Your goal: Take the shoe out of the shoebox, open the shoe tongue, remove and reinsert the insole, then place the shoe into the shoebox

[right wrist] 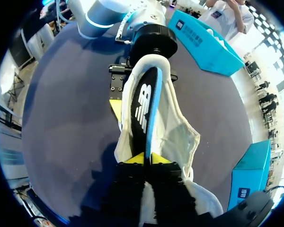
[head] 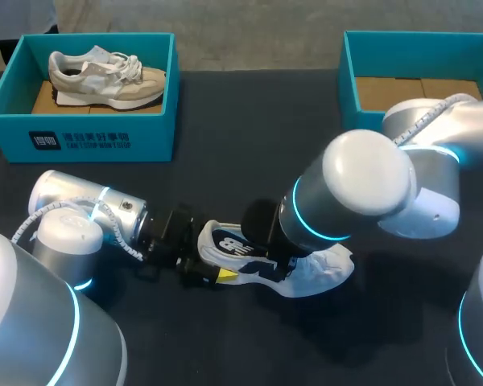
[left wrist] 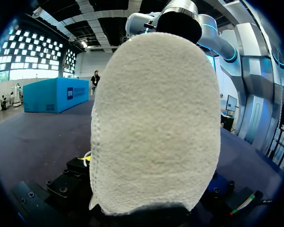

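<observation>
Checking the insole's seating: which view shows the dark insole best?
Right wrist view: the insole lies full length in the white shoe, its near end at the right end effector. Head view shows only part, beside the right arm. Left wrist view shows only the shoe's white back.

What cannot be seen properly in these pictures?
- Left gripper: in the left wrist view the white shoe covers it, so open or shut is unclear.
- Shoe's middle and part of the insole: in the head view the right arm hides them.
- Right box: in the head view, partly behind the right arm.
</observation>
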### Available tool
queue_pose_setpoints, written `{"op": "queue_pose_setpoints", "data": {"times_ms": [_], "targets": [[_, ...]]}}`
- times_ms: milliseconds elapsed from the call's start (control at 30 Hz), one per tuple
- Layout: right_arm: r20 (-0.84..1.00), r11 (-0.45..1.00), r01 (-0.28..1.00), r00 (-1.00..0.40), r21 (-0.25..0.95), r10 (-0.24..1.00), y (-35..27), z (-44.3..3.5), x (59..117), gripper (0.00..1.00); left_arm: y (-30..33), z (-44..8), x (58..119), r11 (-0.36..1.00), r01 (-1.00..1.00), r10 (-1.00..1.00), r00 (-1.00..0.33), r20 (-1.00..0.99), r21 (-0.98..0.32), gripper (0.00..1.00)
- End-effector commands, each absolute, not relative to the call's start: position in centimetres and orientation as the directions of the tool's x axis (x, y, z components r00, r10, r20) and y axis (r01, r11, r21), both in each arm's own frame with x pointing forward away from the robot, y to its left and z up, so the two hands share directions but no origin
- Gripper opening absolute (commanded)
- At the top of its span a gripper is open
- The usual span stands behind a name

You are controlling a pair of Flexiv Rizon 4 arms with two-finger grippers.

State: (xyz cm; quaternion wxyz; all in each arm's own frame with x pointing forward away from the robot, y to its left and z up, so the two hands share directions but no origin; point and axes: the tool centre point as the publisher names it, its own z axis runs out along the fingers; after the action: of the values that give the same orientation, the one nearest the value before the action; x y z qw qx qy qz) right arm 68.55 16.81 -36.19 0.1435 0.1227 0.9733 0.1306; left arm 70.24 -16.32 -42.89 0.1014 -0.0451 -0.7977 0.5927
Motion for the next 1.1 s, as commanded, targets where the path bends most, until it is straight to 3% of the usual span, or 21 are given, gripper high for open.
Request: {"op": "queue_pose_setpoints", "data": {"times_ms": [33, 300, 367, 433, 467, 1100], "targets": [[-0.240, 0.943, 0.201, -0.933, 0.266, 0.267, 17.5, -35.7, 69.0, 0.95, -16.4, -43.1, 70.4, 0.296, -0.049, 0.191, -0.976, 0.109, -0.954, 0.00], [-0.244, 0.953, 0.187, -0.938, 0.240, 0.246, 18.0, -34.4, 69.1, 0.78, -16.4, -43.1, 70.4, 0.296, -0.049, 0.191, -0.976, 0.109, -0.954, 0.00], [-0.226, 0.957, 0.191, -0.944, 0.218, 0.240, 18.2, -33.9, 69.1, 0.65, -16.4, -43.1, 70.4, 0.296, -0.049, 0.191, -0.976, 0.109, -0.954, 0.00], [-0.220, 0.958, 0.193, -0.946, 0.210, 0.239, 18.5, -33.6, 69.0, 0.47, -16.4, -43.1, 70.4, 0.296, -0.049, 0.191, -0.976, 0.109, -0.954, 0.00], [-0.211, 0.960, 0.193, -0.949, 0.201, 0.235, 18.6, -33.4, 69.0, 0.43, -16.4, -43.1, 70.4, 0.296, -0.049, 0.191, -0.976, 0.109, -0.954, 0.00], [-0.127, 0.938, 0.251, -0.950, 0.237, 0.286, 19.9, -33.2, 68.5, 0.42, -16.4, -43.1, 70.4, 0.296, -0.049, 0.191, -0.976, 0.109, -0.954, 0.00]]}}
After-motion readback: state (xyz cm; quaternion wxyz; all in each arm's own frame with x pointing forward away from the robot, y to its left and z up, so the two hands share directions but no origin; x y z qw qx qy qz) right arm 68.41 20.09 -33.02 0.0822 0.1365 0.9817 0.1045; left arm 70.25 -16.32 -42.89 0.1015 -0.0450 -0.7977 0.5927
